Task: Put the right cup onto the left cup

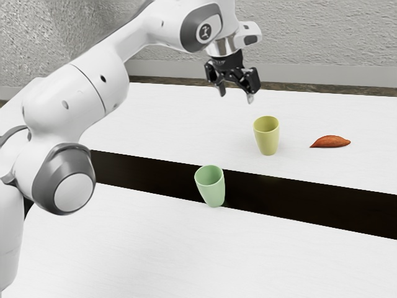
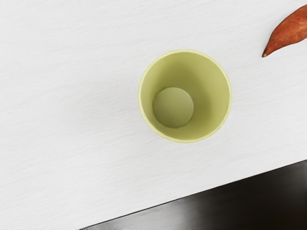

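The yellow cup [image 1: 267, 138] stands mouth up, long axis roughly vertical. Toward the exterior view's left and nearer that camera than it, the green cup [image 1: 211, 187] also opens upward, axis slightly slanted there. Above the yellow cup, the gripper [image 1: 236, 94] has its fingers spread, holding nothing.

Exterior view: from beside the arm [image 1: 80, 93], raised, facing obliquely down across the white table [image 1: 149, 248] to the wall [image 1: 322, 37]; the arm looms close at the frame's left. Wrist view: from above the yellow cup [image 2: 184, 96], nearer, facing almost straight down into it. Shared by both: that cup, right of the exterior view's centre, the reddish sweet potato [image 1: 330, 142] and part of the dark strip [image 1: 155, 177].
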